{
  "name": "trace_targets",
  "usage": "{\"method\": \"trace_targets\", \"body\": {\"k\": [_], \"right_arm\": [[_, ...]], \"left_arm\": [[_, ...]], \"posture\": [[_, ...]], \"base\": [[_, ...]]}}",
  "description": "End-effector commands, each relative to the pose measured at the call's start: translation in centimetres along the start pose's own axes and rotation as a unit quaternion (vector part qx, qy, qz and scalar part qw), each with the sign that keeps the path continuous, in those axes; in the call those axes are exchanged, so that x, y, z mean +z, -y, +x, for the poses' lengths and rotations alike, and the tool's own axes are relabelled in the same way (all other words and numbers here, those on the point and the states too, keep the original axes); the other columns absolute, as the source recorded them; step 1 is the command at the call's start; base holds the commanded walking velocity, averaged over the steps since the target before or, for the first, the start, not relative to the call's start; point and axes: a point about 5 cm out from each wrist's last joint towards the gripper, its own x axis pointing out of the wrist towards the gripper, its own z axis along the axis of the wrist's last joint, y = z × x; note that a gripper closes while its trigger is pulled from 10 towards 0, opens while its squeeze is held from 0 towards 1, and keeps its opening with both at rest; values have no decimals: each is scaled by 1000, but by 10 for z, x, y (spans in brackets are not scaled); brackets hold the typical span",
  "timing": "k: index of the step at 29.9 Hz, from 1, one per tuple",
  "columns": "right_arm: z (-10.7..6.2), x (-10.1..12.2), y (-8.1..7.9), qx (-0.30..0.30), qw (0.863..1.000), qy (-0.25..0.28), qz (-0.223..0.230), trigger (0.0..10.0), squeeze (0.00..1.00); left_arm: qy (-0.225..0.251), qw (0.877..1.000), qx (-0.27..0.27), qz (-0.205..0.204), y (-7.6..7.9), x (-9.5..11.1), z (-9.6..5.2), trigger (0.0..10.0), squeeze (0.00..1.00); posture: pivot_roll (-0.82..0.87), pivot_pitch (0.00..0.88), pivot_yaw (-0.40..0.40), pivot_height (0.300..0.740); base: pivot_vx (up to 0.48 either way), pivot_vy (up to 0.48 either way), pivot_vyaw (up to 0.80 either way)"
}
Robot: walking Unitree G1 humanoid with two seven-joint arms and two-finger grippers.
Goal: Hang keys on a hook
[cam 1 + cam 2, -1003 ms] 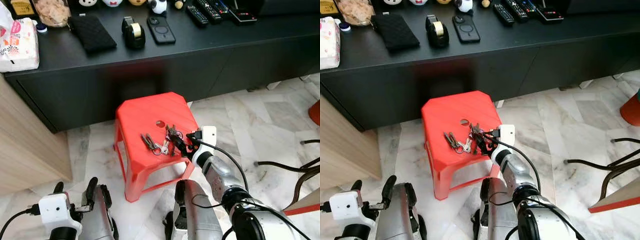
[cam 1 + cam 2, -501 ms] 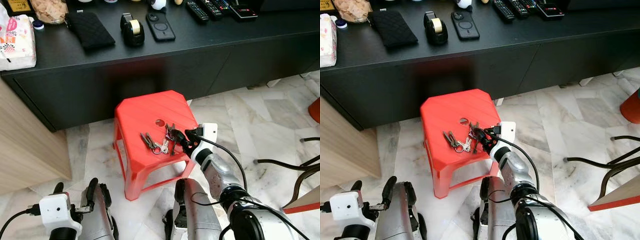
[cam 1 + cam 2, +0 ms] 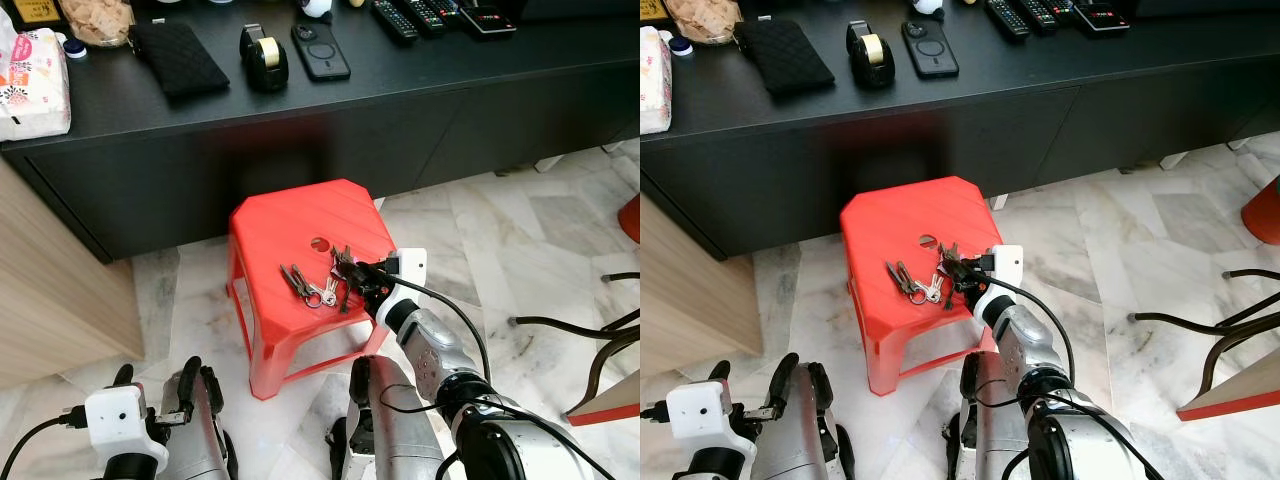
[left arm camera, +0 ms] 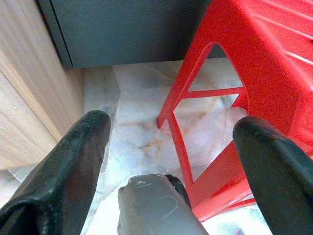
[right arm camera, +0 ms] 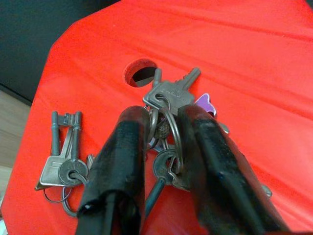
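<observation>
**Right gripper closed around a key bunch on the red stool**

While the left gripper (image 4: pixel 166 161) hangs low beside the stool with its two black fingers spread wide apart and nothing between them, the right gripper (image 5: pixel 164 147) is down on the seat of the red plastic stool (image 3: pixel 285 225). Its fingers (image 5: pixel 122 156) stand close together, with the ring of a bunch of keys (image 5: pixel 168 100) caught between them; the ring and several key heads sit right in the narrow gap, touching both fingers.

This bunch lies on the seat just beside the round hole (image 5: pixel 139 72) in the middle of the stool. One silver key sticks out past the fingertips, its long axis pointing away from the gripper and slanting past the hole. A small purple tag (image 5: pixel 205 104) lies against the far finger.

A second set of keys (image 5: pixel 63 156) lies flat on the seat just beside the near finger, apart from the gripped bunch, its two long keys side by side and pointing toward the stool's far edge.

Behind the stool, a black cabinet (image 3: pixel 400 90) carries a tape dispenser (image 3: pixel 262 48), a phone (image 3: pixel 320 50), a black pouch (image 3: pixel 180 58), and a tissue pack (image 3: pixel 35 85). A jar (image 3: pixel 100 20) at its back edge holds pale snack pieces.
</observation>
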Motion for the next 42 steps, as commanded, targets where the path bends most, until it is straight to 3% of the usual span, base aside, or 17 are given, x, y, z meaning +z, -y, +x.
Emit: {"method": "trace_targets", "body": {"k": [1,7,16,21,28,31,35,36,37,38,41,42], "right_arm": [[-3,-7,2,-1,1000,-13,3,0,0],[-1,-3,-1,5,1000,-1,6,0,0],[5,25,-6,12,996,87,16,0,0],[3,31,-6,12,994,110,14,0,0],[-4,56,-1,-10,983,181,-14,0,0],[-10,69,3,-30,976,216,-13,0,0],[-18,76,9,-82,967,236,-45,0,0],[-23,72,13,-116,964,230,-66,8314,0],[-23,72,13,-116,964,230,-66,8314,0],[-28,66,15,-138,962,225,-75,10000,0],[-35,58,19,-164,957,209,-113,10000,0],[-43,51,25,-199,952,192,-134,10000,0]], "left_arm": [[-22,1000,-3,5,1,-7,-4,10000,0],[-23,1000,-4,7,1,-8,-2,10000,0],[-28,1000,-5,8,1,-15,8,10000,0],[-30,999,-8,7,1,-18,16,10000,0],[-29,1000,-7,6,-1,-23,33,10000,0],[-27,1000,-11,6,1,-26,42,10000,0],[-26,1000,-11,4,0,-28,52,10000,0],[-25,1000,-11,3,0,-30,53,10000,0],[-25,1000,-11,3,0,-30,53,10000,0],[-26,1000,-11,2,0,-31,55,10000,0],[-25,1000,-13,1,0,-33,59,10000,0],[-23,1000,-15,0,1,-34,62,10000,0]], "posture": [[70,278,-175,558],[68,272,-173,558],[57,226,-163,558],[53,199,-158,558],[35,126,-148,558],[32,94,-143,558],[18,68,-139,558],[12,59,-138,558],[12,59,-138,558],[12,52,-135,558],[8,41,-126,558],[6,35,-124,558]], "base": [[0,0,0],[0,0,0],[0,0,0],[0,0,0],[0,0,0],[0,0,0],[0,0,0],[0,0,0],[0,0,0],[0,0,0],[0,0,0],[0,0,0]]}}
